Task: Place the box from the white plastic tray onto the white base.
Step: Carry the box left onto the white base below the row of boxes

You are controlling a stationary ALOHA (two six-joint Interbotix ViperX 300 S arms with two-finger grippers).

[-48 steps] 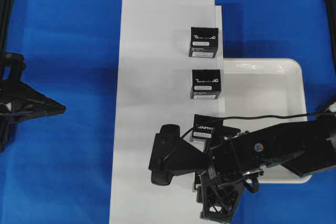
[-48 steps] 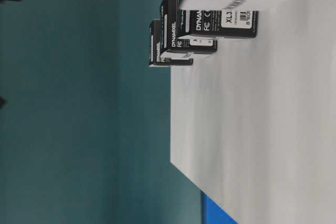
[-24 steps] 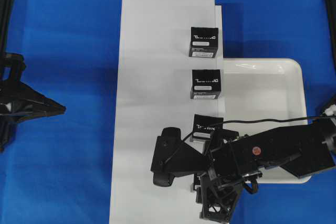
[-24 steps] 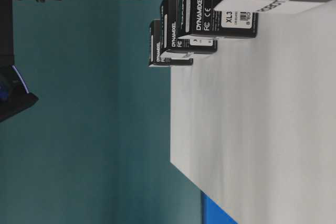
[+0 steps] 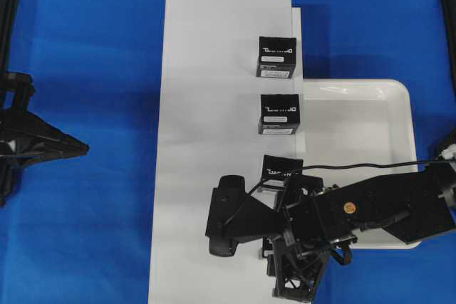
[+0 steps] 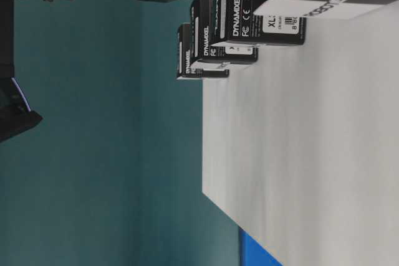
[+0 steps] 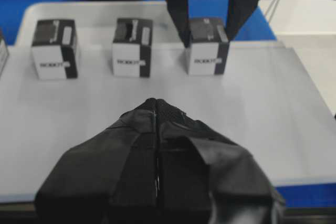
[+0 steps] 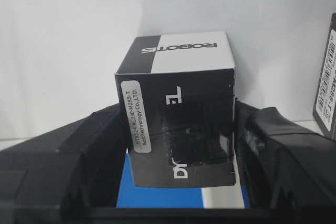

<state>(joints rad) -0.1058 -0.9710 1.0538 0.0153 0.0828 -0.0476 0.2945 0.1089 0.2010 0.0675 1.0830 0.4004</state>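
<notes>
**Box between the right claw's fingers at the base's edge**

At the far left of the overhead view, the left gripper [image 5: 80,148] rests over the blue table [image 5: 85,69], its fingers pressed together to a point, well apart from everything else.

Next comes the white base [image 5: 214,105], a long flat board. Along its right edge stand three black boxes in a row: the far box [image 5: 276,56], the middle box [image 5: 279,113] and the near box [image 5: 282,170].

The right gripper [image 8: 181,145] reaches in from the right, just below that row. The box [image 8: 178,108] sits between its two fingers [image 8: 273,140], which press its left and right sides; the right wrist view shows it at the board's edge.

At the right, the white plastic tray [image 5: 370,105] lies beside the base, with nothing visible on its bare part; the arm covers its near end.
</notes>
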